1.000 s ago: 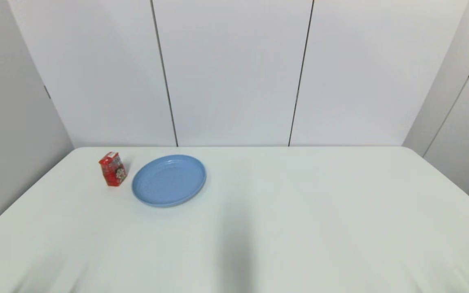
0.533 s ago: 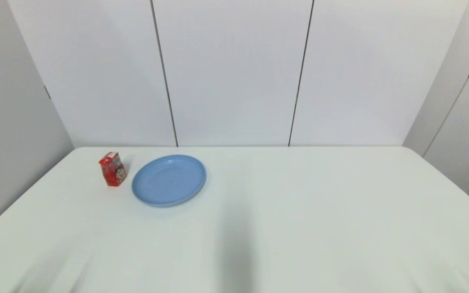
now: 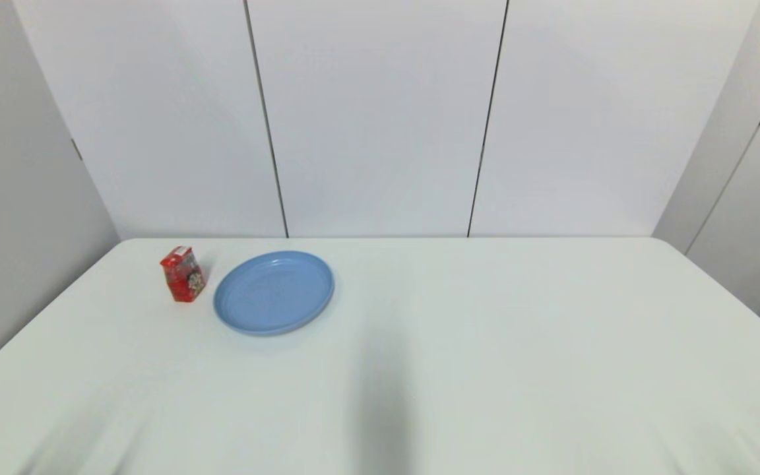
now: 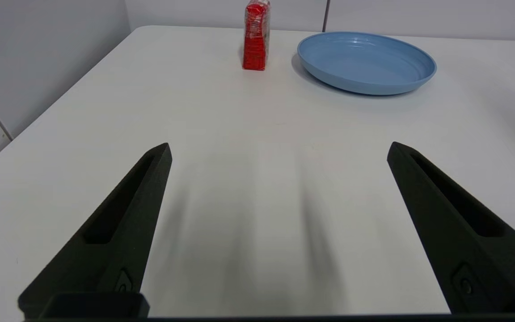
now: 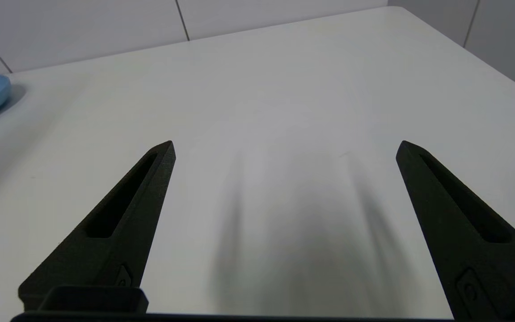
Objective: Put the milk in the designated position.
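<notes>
At the far left of our table (image 3: 485, 369) the milk (image 3: 183, 274) stands upright, just left of the blue plate (image 3: 274, 292). Our left end effector (image 4: 279, 152) and right end effector (image 5: 285, 150) hover near us, both released.

The milk (image 3: 182, 274) stands upright on the table (image 3: 485, 343), in the far-left part, close to the far edge. The plate (image 3: 274, 292) lies just beside it at its 3 o'clock, apart from it by a narrow gap. From the left gripper (image 4: 279, 150), held low over the near-left tabletop with fingers spread wide, the milk is found well apart at 12 o'clock and the plate at 1 o'clock. The right gripper (image 5: 285, 147) is held likewise over the near-right tabletop, the plate far off at its 10 o'clock.
</notes>
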